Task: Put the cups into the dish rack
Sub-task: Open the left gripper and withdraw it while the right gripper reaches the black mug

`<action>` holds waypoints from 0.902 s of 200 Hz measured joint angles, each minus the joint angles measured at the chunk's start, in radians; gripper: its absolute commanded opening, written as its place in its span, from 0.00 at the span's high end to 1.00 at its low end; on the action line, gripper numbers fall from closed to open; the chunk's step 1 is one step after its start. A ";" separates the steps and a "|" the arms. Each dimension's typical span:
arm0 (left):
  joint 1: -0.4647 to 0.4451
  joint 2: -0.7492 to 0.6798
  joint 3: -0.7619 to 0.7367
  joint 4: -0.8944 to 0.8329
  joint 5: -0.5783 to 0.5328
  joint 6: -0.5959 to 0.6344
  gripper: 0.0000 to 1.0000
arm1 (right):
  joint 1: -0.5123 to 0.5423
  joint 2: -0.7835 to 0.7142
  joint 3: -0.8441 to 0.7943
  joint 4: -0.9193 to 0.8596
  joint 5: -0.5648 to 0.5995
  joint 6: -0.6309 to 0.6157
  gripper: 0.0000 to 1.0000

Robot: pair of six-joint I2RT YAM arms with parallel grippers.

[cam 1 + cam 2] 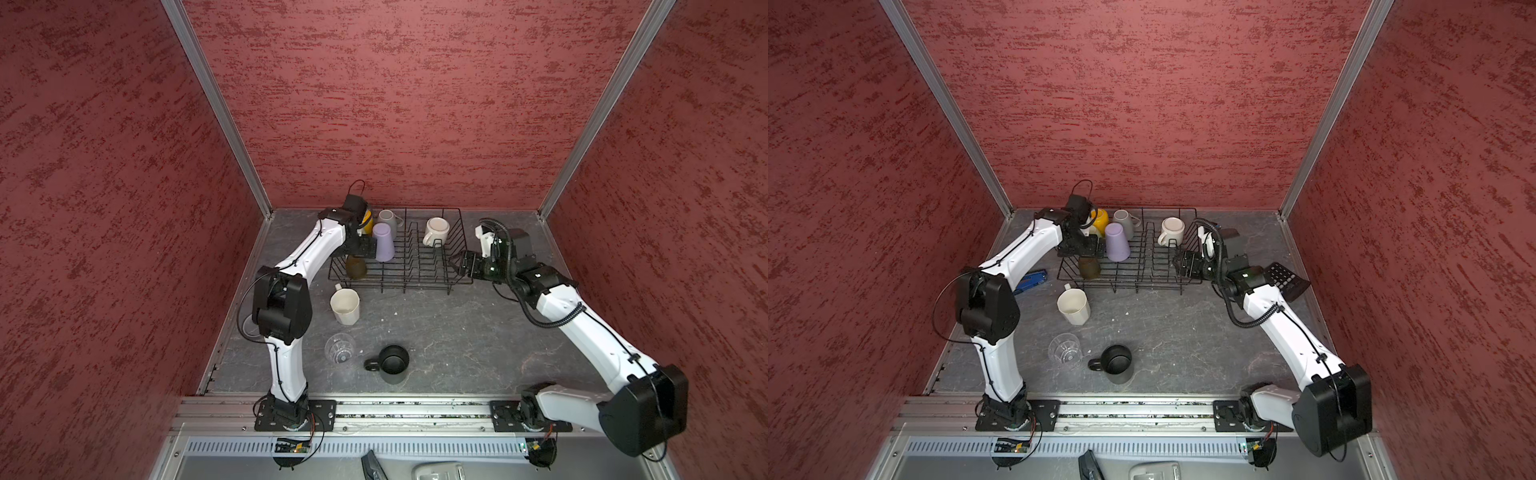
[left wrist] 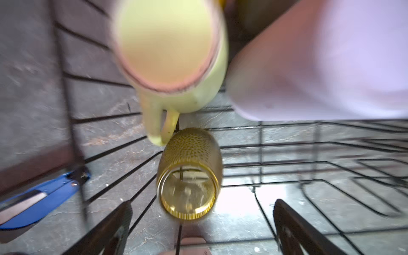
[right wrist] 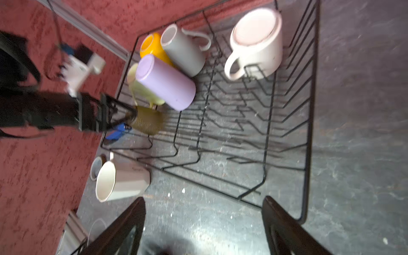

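Observation:
The black wire dish rack (image 1: 415,286) stands at the back of the table. Inside it are a yellow mug (image 1: 368,220), a grey mug (image 1: 387,218), a lilac tumbler (image 1: 383,242), an upturned white mug (image 1: 436,230) and an olive-brown glass (image 1: 356,267). A pale green mug (image 2: 176,55) shows beside the tumbler. My left gripper (image 2: 201,220) hangs open just short of the olive-brown glass (image 2: 189,174), not touching it. At the rack's right side, my right gripper (image 1: 457,262) is open and empty. A white faceted mug (image 1: 345,305), clear glass (image 1: 340,348) and black mug (image 1: 392,363) sit on the table.
A blue utility knife (image 1: 1030,282) lies left of the rack, under my left arm. A black calculator (image 1: 1285,280) lies at the right behind my right wrist. Red walls close in the table on three sides.

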 measured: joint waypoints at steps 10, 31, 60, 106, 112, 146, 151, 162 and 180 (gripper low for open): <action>0.000 -0.061 0.000 0.023 0.003 -0.004 0.00 | 0.052 -0.017 0.000 -0.042 0.012 -0.004 0.19; 0.000 -0.187 -0.021 0.097 0.000 -0.013 0.00 | 0.185 -0.061 0.000 -0.127 0.049 0.001 0.22; 0.002 -0.391 -0.161 0.254 -0.022 -0.019 0.00 | 0.360 -0.110 0.000 -0.226 0.109 0.067 0.26; 0.056 -0.642 -0.404 0.447 -0.021 -0.047 0.00 | 0.594 -0.099 -0.028 -0.285 0.199 0.208 0.32; 0.069 -0.666 -0.427 0.464 -0.016 -0.053 0.00 | 0.623 -0.082 -0.030 -0.288 0.207 0.221 0.32; 0.137 -0.765 -0.512 0.511 0.019 -0.081 0.00 | 0.744 0.045 -0.030 -0.286 0.227 0.275 0.35; 0.145 -0.777 -0.521 0.515 0.025 -0.085 0.00 | 0.755 0.061 -0.029 -0.286 0.230 0.279 0.35; 0.161 -0.802 -0.541 0.521 0.034 -0.091 0.00 | 0.775 0.100 -0.023 -0.288 0.236 0.287 0.36; 0.184 -0.838 -0.573 0.527 0.052 -0.102 0.00 | 0.794 0.161 -0.002 -0.290 0.249 0.301 0.37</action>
